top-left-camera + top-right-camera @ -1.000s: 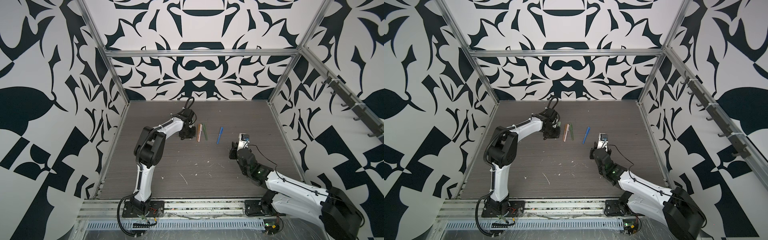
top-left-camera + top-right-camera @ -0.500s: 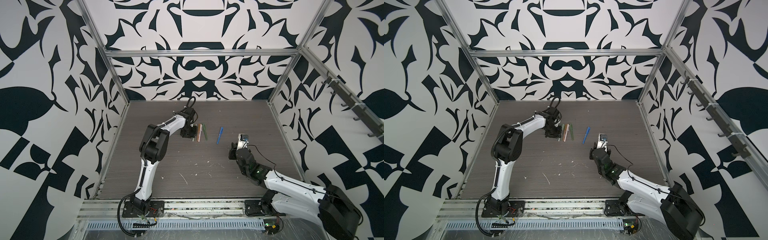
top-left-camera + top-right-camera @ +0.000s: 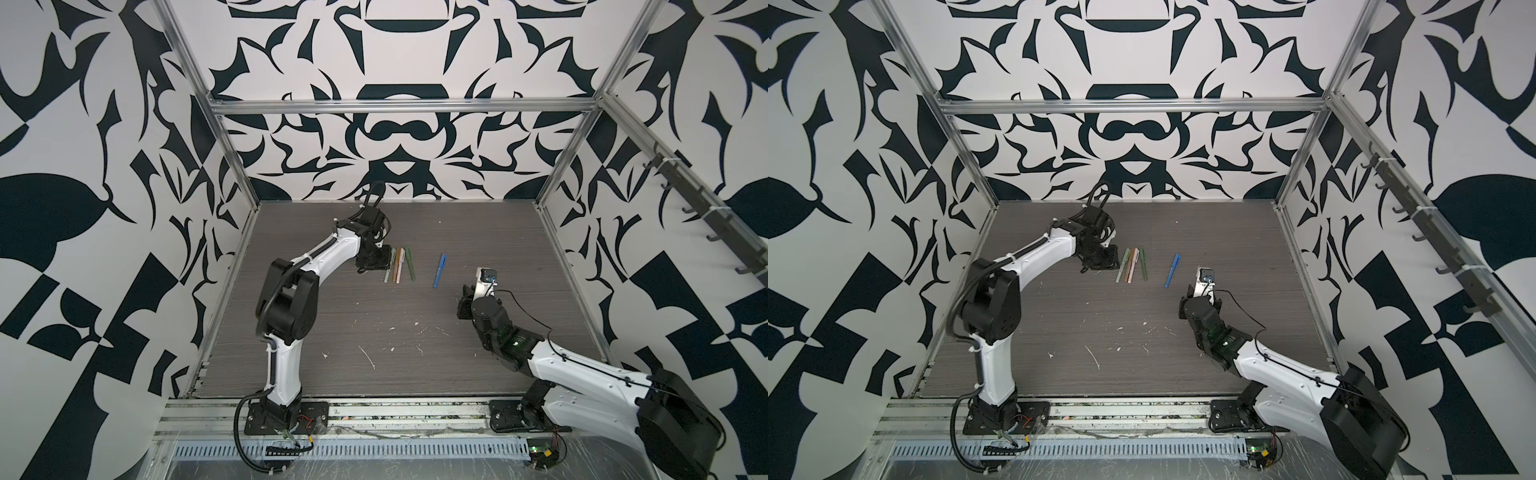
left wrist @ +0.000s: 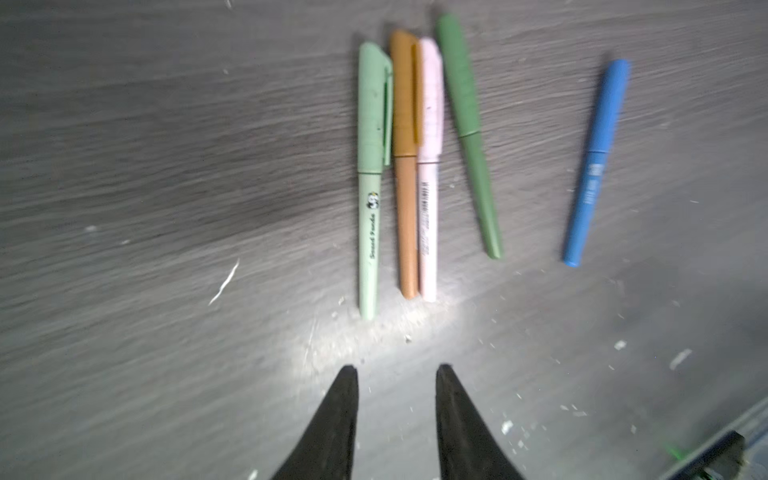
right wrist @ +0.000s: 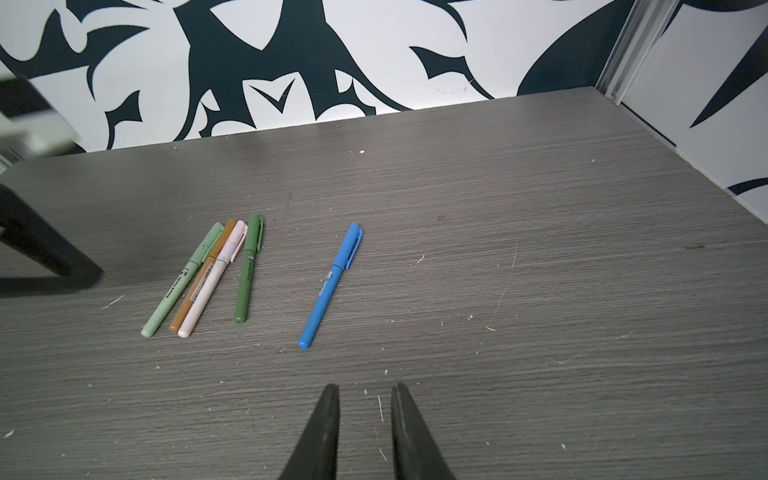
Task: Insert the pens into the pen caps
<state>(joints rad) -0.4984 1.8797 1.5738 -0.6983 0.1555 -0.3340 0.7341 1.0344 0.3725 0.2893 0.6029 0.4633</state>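
Five pens lie on the dark table, each with its matching pen cap on. The pale green pen (image 4: 369, 199), orange-brown pen (image 4: 405, 174) and pink pen (image 4: 429, 174) lie side by side. A dark green pen (image 4: 471, 137) slants beside them, and the blue pen (image 4: 594, 166) lies apart. My left gripper (image 4: 397, 368) is open and empty, just short of the pens' butt ends; in a top view the left gripper (image 3: 370, 268) sits left of the group. The right gripper (image 5: 365, 386) hovers short of the blue pen (image 5: 330, 286), jaws slightly apart, holding nothing.
White flecks and scuff marks (image 3: 368, 357) dot the table's front half. Patterned walls with metal rails (image 3: 399, 107) close in the back and both sides. The left arm's elbow (image 3: 289, 299) stands high over the table's left part.
My left gripper has opened and let go of the pale green pen, which now lies beside the orange-brown one. The left arm's elbow has swung leftward. The right arm has stayed still.
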